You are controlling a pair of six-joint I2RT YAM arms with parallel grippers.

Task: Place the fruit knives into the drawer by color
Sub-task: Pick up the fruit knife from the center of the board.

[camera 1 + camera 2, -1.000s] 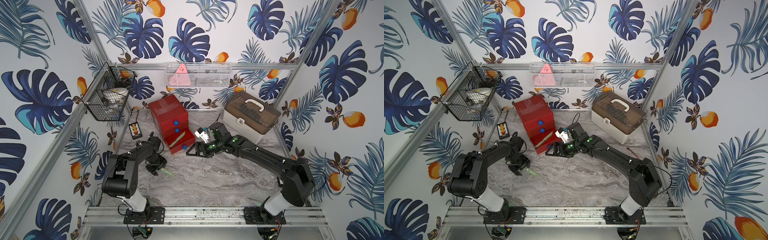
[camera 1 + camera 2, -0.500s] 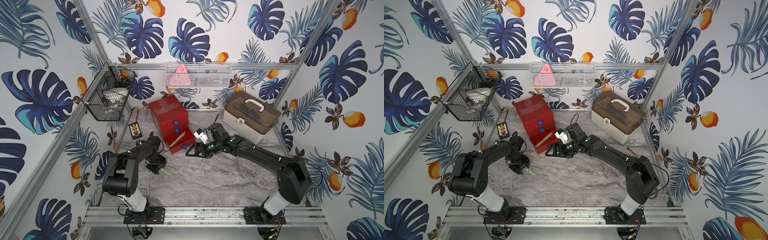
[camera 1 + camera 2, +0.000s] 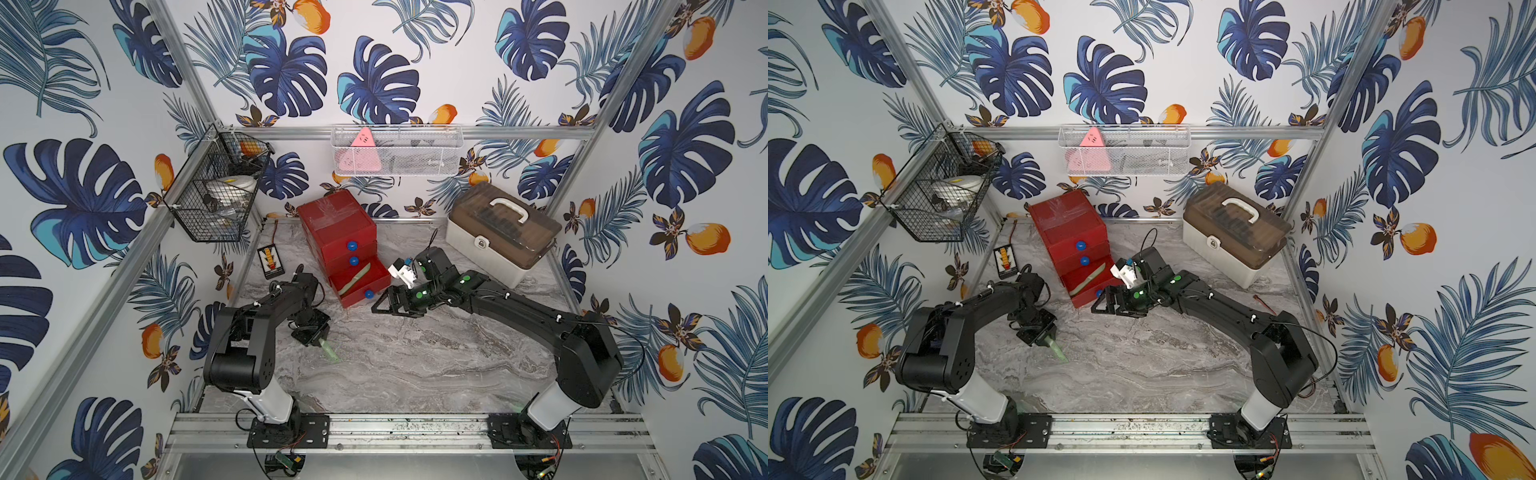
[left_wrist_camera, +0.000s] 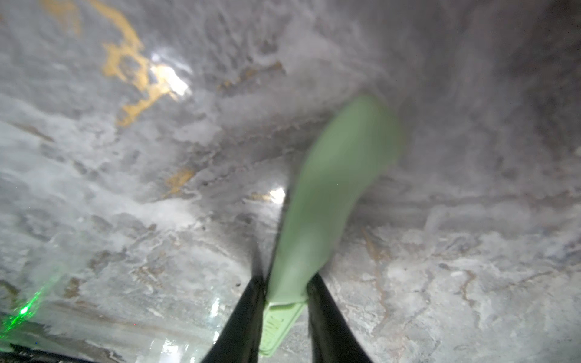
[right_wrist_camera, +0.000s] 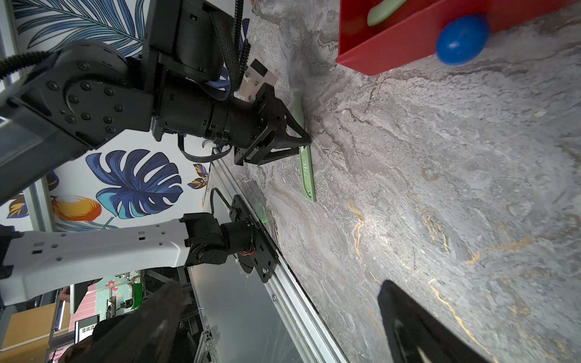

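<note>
Marble table, one green knife between the left arm's fingers

The pale green knife (image 3: pixel 329 350) lies flat on the marble table (image 3: pixel 436 365), in front of the red chest (image 3: pixel 336 224) and somewhat toward the left arm's side. Its long axis runs slanted, from the chest side toward the front rail (image 3: pixel 415 428). The narrow end, which carries raised lettering, sticks out of the gripper and points to the rail. The broad rounded end points back toward the chest and is hidden under the gripper in both top views. In the left wrist view the knife (image 4: pixel 330 188) is blurred.

The left gripper (image 3: pixel 318 338) comes down on the knife near its middle. Its two black fingers (image 4: pixel 248 314) are closing in on the two long edges, not yet clenched on the knife, while the knife touches the table.

A second green knife (image 3: pixel 353 279) lies inside the bottom drawer (image 3: pixel 354 298), which is pulled out. This one lies slanted across the drawer, about corner to corner. The two upper drawers are closed.

The right gripper (image 3: pixel 380 307) hovers over the table, just beside the blue knob (image 3: pixel 368 294) of the bottom drawer. Its jaws are spread wide and nothing is between them.

Behind the right arm stands the beige case (image 3: pixel 498 241), well apart from the chest
</note>
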